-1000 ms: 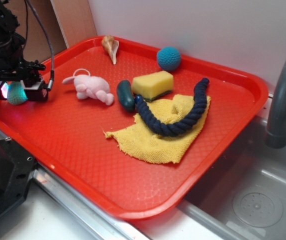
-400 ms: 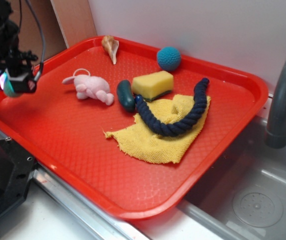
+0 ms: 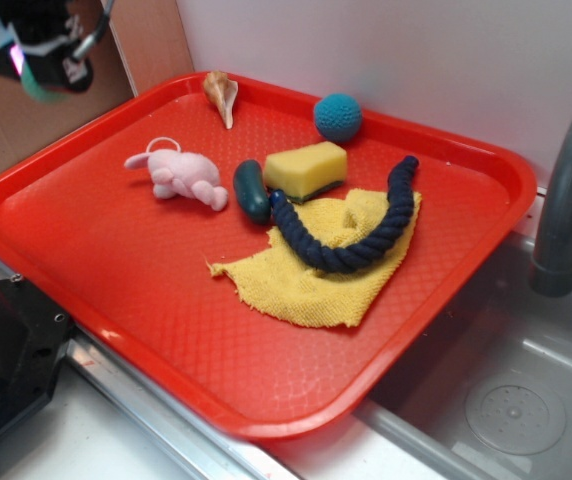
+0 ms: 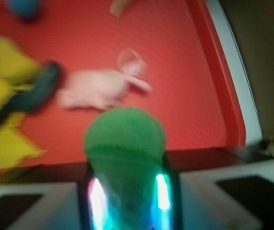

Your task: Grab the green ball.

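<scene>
My gripper (image 3: 34, 68) hangs high at the top left in the exterior view, above and outside the left rim of the red tray (image 3: 116, 260). It is shut on the green ball (image 3: 36, 85), of which only a pale green sliver shows under the fingers there. In the blurred wrist view the green ball (image 4: 125, 143) fills the middle, squeezed between my two lit fingers (image 4: 97, 199), well above the tray.
On the tray lie a pink plush rabbit (image 3: 181, 175), a seashell (image 3: 221, 95), a teal ball (image 3: 337, 117), a yellow sponge (image 3: 306, 168), a dark green cucumber toy (image 3: 251, 190), a navy rope (image 3: 351, 240) and a yellow cloth (image 3: 316, 265). A sink with a grey faucet (image 3: 566, 200) is at the right.
My gripper has risen from the tray's left corner to high above it, carrying the green ball up with it. Nothing else on the tray has moved.
</scene>
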Robot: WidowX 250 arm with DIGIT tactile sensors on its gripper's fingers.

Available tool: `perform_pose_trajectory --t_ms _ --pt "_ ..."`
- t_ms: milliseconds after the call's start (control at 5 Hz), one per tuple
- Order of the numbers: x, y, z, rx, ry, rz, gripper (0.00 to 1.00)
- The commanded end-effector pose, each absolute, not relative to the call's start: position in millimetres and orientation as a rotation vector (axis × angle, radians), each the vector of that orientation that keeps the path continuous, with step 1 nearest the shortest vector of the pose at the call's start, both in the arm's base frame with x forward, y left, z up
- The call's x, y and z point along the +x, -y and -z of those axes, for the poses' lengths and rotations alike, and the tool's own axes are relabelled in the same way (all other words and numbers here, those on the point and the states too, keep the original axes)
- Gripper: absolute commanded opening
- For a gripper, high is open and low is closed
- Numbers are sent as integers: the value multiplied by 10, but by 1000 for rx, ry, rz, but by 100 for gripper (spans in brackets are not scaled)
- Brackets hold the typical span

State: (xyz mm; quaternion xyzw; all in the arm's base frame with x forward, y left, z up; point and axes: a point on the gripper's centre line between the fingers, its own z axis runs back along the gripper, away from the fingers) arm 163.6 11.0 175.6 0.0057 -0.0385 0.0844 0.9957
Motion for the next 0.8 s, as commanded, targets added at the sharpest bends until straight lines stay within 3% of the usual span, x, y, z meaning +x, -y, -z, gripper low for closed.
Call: perform_pose_trajectory --t_ms 0,600 --pt "1623 44 -2451 -34 162 -59 0" --pt "1620 -197 -2406 -33 124 -126 0"
